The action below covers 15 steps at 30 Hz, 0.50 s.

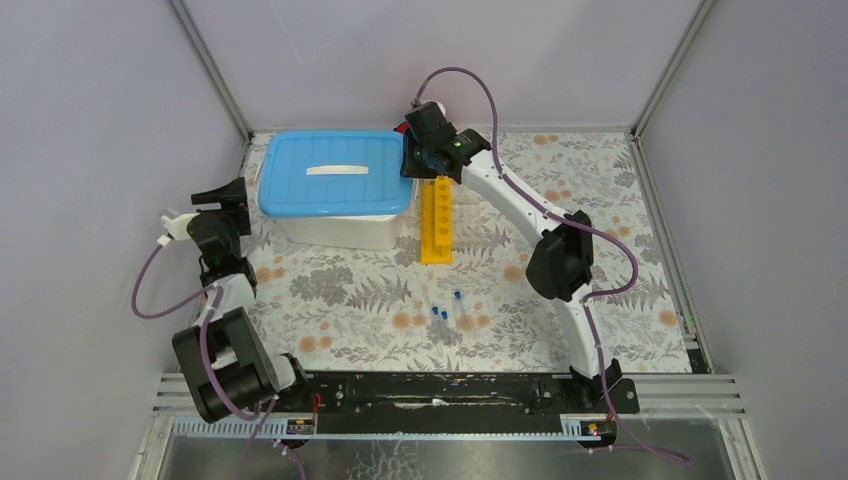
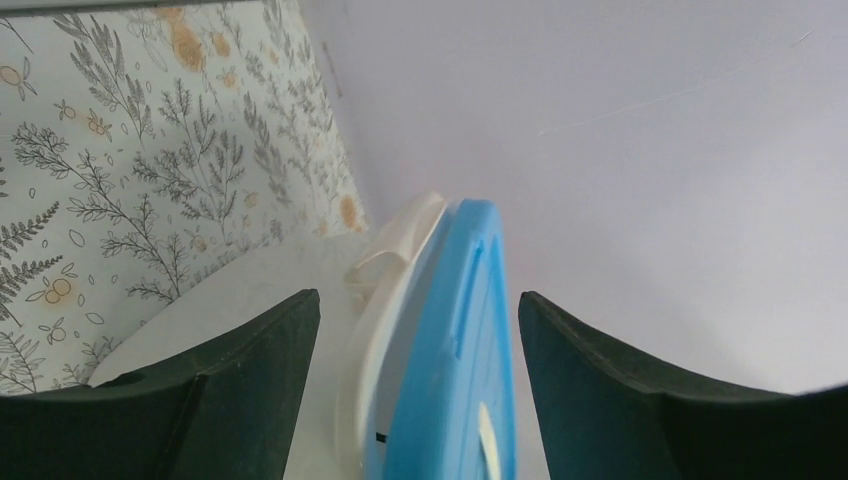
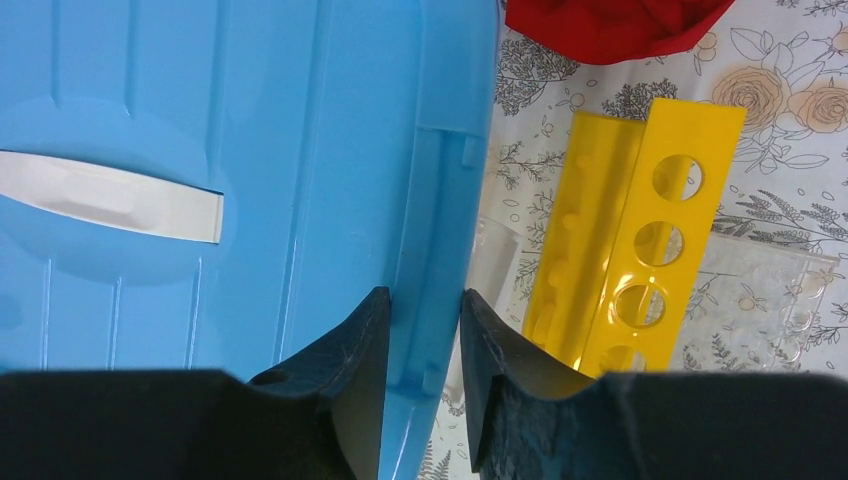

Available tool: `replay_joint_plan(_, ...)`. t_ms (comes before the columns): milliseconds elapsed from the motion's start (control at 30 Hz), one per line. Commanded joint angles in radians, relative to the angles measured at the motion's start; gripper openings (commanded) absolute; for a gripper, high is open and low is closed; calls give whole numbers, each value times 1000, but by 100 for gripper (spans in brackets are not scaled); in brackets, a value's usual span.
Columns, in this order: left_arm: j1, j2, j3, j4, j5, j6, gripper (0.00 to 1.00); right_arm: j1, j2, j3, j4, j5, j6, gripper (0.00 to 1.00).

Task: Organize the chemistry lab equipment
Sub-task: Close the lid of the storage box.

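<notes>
- Centrally, a white blue-lidded tub (image 1: 340, 230) of smooth plastic is seen at the back left of the flower-printed table (image 1: 600, 300). Its ribbed blue lid (image 1: 300, 185) carries a white inset handle.
- A long yellow holed rack (image 1: 437, 220), a glossy folded strip, lies just beside the tub's right wall. Small clear blue-capped tubes (image 1: 441, 314) lie loose nearer the arm bases.
- Only in the right wrist view are a clear tube holder (image 3: 765, 300), on the rack's side away from the tub, and a red object (image 3: 610, 25) shown plainly. The tubes are shown overhead alone.
- The right arm is stretched far back, with the right gripper (image 3: 425, 295) set narrowly astride the lid's right rim. The rim is pinched.
- The left arm is folded at the table's left edge. The left gripper (image 2: 418, 300) is spread wide toward the tub's left end, touching nothing.
</notes>
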Motion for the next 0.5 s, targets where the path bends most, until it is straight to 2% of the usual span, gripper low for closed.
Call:
replay_joint_plan(0, 10, -101, -71, 27, -173, -96, 81, 16, -20, -11, 1, 20, 19, 28)
replay_joint_plan(167, 9, -128, -161, 47, -241, -178, 82, 26, -41, -29, 5, 35, 37, 24)
replay_joint_plan(467, 7, -104, -186, 32, -291, -208, 80, 59, -48, 11, -22, 76, 63, 18)
